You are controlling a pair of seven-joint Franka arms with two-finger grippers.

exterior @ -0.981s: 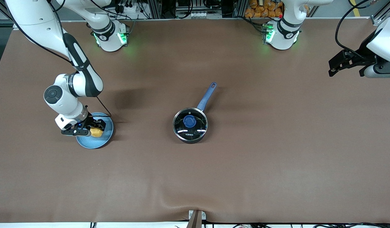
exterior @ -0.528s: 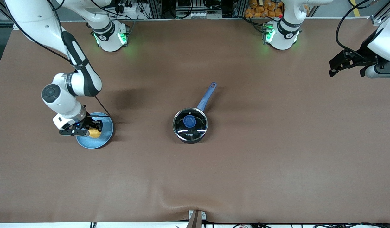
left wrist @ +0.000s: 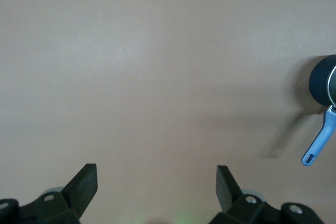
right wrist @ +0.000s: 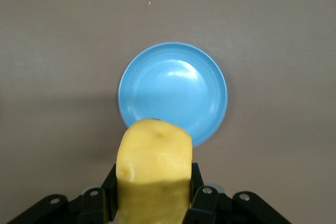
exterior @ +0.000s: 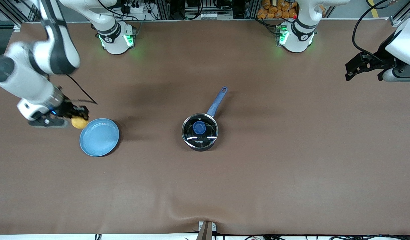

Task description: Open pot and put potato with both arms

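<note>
Right jaws around potato [exterior: 79, 123] (left's wide apart)

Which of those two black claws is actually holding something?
The right gripper, up in the air beside the blue plate, is clamped on the yellow potato. The left gripper, at the other end of the table, hangs open and empty.

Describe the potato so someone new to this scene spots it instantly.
Start at the blue plate toward the right arm's end of the brown table. Just above its rim hangs the right pincer, shut on the potato. It is the only yellow lump in the scene, while the pot mid-table is black with a blue handle.
</note>
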